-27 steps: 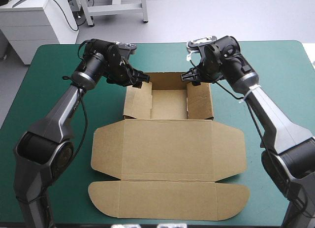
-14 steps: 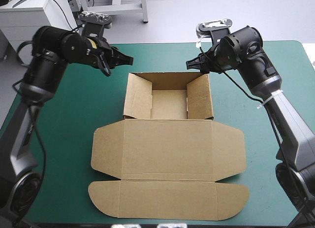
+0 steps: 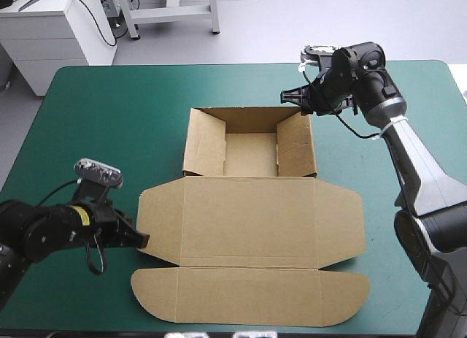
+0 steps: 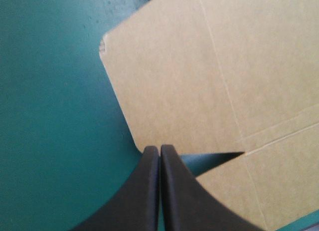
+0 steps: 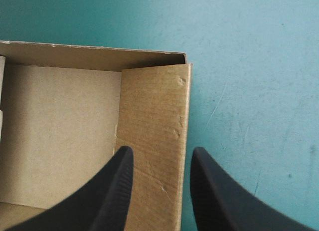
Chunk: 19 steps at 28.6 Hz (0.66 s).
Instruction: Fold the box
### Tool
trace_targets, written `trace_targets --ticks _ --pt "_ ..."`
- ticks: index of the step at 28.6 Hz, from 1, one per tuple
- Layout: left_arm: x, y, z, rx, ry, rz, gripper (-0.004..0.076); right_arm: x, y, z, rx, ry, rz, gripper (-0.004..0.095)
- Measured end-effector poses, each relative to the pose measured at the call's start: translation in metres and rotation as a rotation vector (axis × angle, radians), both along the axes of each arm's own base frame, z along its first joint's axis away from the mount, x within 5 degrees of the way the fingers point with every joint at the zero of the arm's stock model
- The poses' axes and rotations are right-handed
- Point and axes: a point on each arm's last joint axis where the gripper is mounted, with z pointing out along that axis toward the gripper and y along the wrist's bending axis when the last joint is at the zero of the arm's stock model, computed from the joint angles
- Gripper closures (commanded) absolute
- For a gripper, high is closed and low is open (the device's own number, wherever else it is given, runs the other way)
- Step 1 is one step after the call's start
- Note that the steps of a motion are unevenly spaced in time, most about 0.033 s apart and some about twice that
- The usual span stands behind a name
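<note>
The brown box (image 3: 248,214) lies at the table's middle. Its far part is a tray (image 3: 250,154) with walls raised, and the lid and its flaps lie flat toward the near edge. My left gripper (image 3: 143,240) hovers at the near left, shut, its tip (image 4: 160,148) over the rounded corner of the lid's left side flap (image 4: 199,81). Nothing shows between its fingers. My right gripper (image 3: 286,98) hovers over the tray's far right corner, open. In the right wrist view the gripper (image 5: 162,153) has the tray's right wall (image 5: 154,116) under the gap between its fingers.
Bare teal-green cover (image 3: 109,133) lies left of the tray and around the box on all sides. The lid's long rounded front flap (image 3: 248,296) reaches close to the table's near edge.
My left arm has swung from beside the tray's far left corner to the near left, and its gripper has shut. My right gripper drew back slightly and its fingers came closer together.
</note>
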Motion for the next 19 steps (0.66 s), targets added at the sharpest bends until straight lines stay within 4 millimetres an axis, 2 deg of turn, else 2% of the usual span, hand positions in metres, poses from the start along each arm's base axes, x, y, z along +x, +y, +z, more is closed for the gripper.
trace_targets --ticks 6,9,13,19 --pt "-0.036 0.015 -0.046 0.005 0.013 0.004 0.0732 0.004 0.001 -0.022 -0.022 0.063 -0.001 0.0553" --pt "-0.056 0.024 -0.065 -0.007 0.005 0.004 0.0732 0.000 0.000 -0.055 -0.046 0.179 0.000 0.0553" --pt "-0.070 0.029 -0.072 -0.025 -0.029 0.004 0.0732 -0.001 0.003 -0.082 -0.015 0.274 0.024 0.0553" --pt "-0.081 0.034 -0.070 -0.045 -0.075 0.003 0.0732 0.004 0.008 -0.099 0.011 0.320 0.037 0.0572"
